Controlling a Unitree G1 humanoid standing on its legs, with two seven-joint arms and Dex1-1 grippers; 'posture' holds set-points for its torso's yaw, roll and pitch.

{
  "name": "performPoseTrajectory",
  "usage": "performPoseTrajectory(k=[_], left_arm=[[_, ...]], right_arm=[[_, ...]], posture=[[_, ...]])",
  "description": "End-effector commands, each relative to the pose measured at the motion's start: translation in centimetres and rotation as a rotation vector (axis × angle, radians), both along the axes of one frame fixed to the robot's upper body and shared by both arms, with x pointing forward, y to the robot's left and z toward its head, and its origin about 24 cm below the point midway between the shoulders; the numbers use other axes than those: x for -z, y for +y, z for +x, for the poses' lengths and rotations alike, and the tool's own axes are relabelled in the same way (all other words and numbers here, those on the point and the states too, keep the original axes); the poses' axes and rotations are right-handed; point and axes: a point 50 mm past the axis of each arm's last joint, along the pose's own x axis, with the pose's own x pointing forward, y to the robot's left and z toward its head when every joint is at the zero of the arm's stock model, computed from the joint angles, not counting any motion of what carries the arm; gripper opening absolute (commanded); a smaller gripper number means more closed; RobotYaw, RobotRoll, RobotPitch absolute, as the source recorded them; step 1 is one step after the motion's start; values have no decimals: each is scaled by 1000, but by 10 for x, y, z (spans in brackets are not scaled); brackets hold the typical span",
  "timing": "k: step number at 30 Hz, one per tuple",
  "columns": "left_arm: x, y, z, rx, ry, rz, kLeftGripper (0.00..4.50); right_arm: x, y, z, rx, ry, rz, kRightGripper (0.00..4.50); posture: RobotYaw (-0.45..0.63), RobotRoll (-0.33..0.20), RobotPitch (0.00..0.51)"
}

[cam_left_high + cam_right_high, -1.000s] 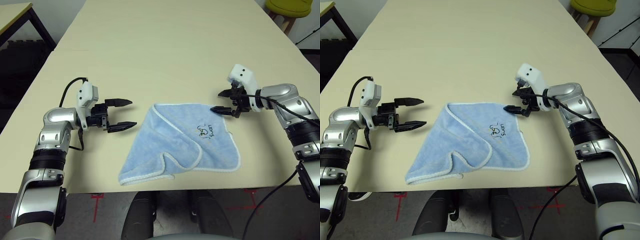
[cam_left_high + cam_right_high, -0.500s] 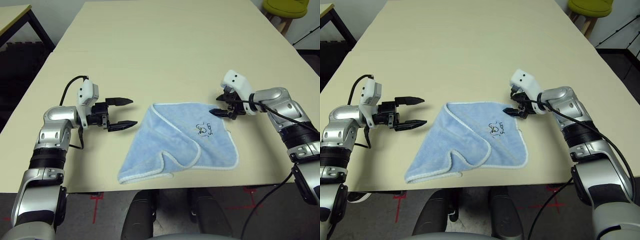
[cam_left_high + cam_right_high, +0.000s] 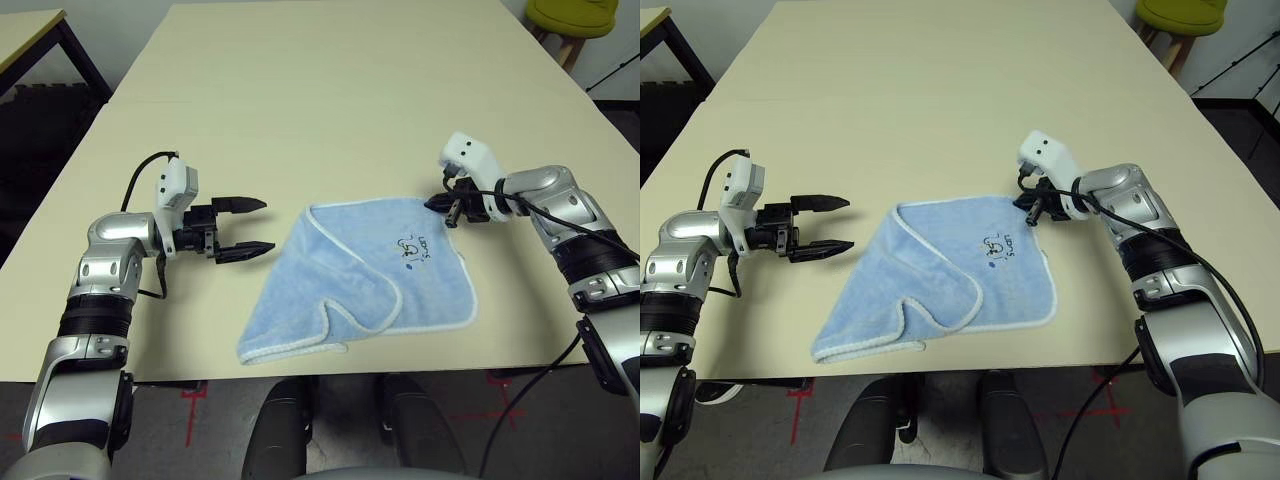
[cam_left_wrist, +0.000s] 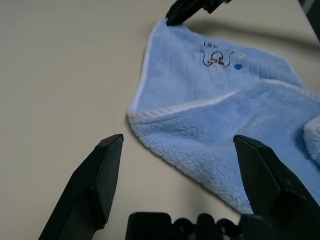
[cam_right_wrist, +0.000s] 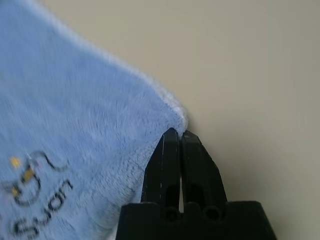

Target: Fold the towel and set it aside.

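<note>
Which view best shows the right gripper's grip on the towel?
The right wrist view: the right gripper is shut on the towel's corner, up close. The left wrist view shows its dark tip there; both eye views show it smaller, from above.

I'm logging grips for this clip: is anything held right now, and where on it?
Yes: the towel, pinched at its far right corner, near the embroidery, by the right pincer.

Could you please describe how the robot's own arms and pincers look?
Both arms are silver with black bands at the joints. Each wrist carries a white housing with small dark dots and a loose black cable. The left pincer and right pincer are black, each with two tapered, pointed fingers.
</note>
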Motion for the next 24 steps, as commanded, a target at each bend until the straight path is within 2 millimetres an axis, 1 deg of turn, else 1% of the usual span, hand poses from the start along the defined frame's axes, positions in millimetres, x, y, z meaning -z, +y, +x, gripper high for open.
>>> performPoseTrajectory(k=[1,3,6,8,11,12,15,19,21,22,24], left_arm=[[-6,0,5,-95,-3,-63,4500],[-6,-1,7,-140,11,-87,4500],[-8,-3,10,-194,50,-138,4500],[-10,-6,12,-218,72,-169,4500],[-12,-10,13,-229,85,-191,4500],[-13,-12,13,-232,92,-205,4500],[-17,-19,18,-244,87,-256,4500],[-20,-24,21,-245,90,-274,4500],[-21,-26,22,-243,88,-277,4500],[-21,-27,23,-245,80,-282,4500],[-23,-30,25,-262,71,-302,4500]], right_arm=[[-13,-2,3,9,-119,110,52],[-22,0,5,2,-190,167,52],[-43,8,7,-24,-332,227,52],[-66,17,9,-47,-452,253,52],[-88,24,10,-75,-557,283,52],[-101,28,8,-93,-607,310,52],[-149,46,-1,-156,-789,421,52],[-188,59,-15,-222,-920,569,52],[-200,62,-22,-249,-947,643,52],[-200,63,-21,-248,-936,643,52],[-184,68,-12,-216,-859,515,52]], posture=[[-15,0,184],[-14,0,184],[-12,0,181],[-13,0,180],[-13,0,180],[-13,0,180],[-16,0,177],[-18,0,173],[-18,0,173],[-20,0,171],[-22,0,169]])
